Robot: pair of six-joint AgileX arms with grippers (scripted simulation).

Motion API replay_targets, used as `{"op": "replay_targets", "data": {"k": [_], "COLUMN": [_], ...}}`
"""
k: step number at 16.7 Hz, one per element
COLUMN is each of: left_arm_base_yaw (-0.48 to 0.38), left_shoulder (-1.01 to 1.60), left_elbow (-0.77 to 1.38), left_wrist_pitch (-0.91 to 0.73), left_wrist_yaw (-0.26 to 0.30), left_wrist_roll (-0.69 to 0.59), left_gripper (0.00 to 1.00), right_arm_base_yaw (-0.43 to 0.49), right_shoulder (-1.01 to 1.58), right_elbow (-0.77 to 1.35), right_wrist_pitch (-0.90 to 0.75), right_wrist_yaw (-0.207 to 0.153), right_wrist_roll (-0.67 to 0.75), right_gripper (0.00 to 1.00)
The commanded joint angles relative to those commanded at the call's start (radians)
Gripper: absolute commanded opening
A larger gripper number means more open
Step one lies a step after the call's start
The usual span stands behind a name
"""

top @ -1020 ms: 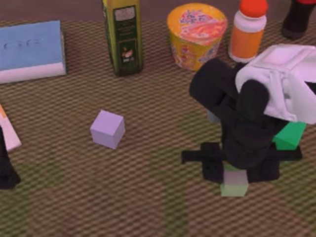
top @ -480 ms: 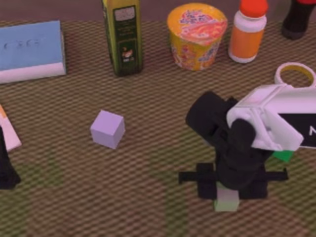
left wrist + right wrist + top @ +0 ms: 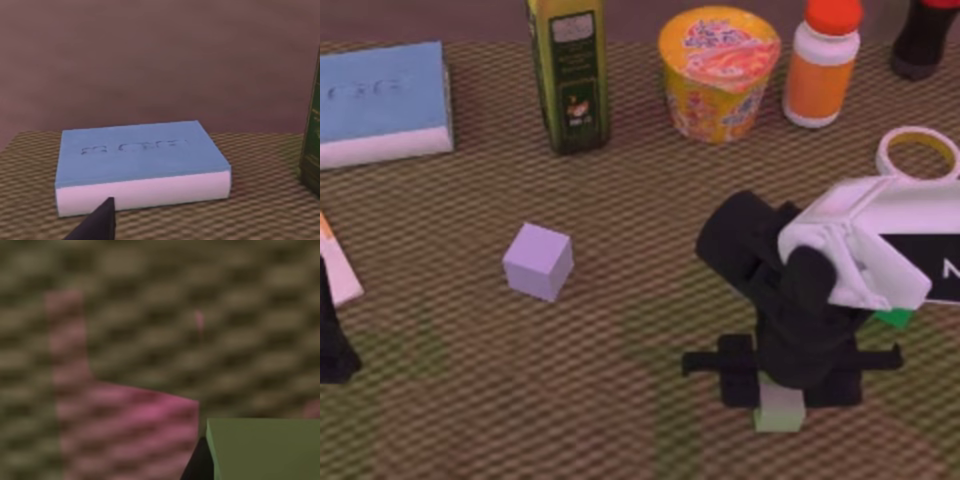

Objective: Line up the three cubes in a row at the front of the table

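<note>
Right gripper (image 3: 781, 398) low over the brown woven-cloth desk (image 3: 620, 400) near its front edge, jaws closed on the small pale mint-green matte cube (image 3: 779, 408). Lavender-purple matte cube (image 3: 537, 261) well apart at left; large emerald-green cube (image 3: 894, 317) mostly hidden behind the arm. Left gripper (image 3: 330, 335) parked at left edge, jaw state impossible to tell.
</note>
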Motion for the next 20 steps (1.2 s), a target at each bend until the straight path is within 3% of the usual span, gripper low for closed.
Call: {"op": "replay_targets", "data": {"k": [9,20], "left_arm_base_yaw": [0.000,0.000], "left_shoulder": [0.000,0.000], "left_elbow": [0.000,0.000], "left_wrist_pitch": [0.000,0.000], "left_wrist_yaw": [0.000,0.000], "left_wrist_roll": [0.000,0.000], "left_gripper": [1.00,1.00], "right_arm_base_yaw": [0.000,0.002], "right_shoulder": [0.000,-0.006], "right_elbow": [0.000,0.015], "right_wrist_pitch": [0.000,-0.017], "right_wrist_yaw": [0.000,0.000], "right_wrist_roll": [0.000,0.000], "right_gripper": [0.98,1.00]}}
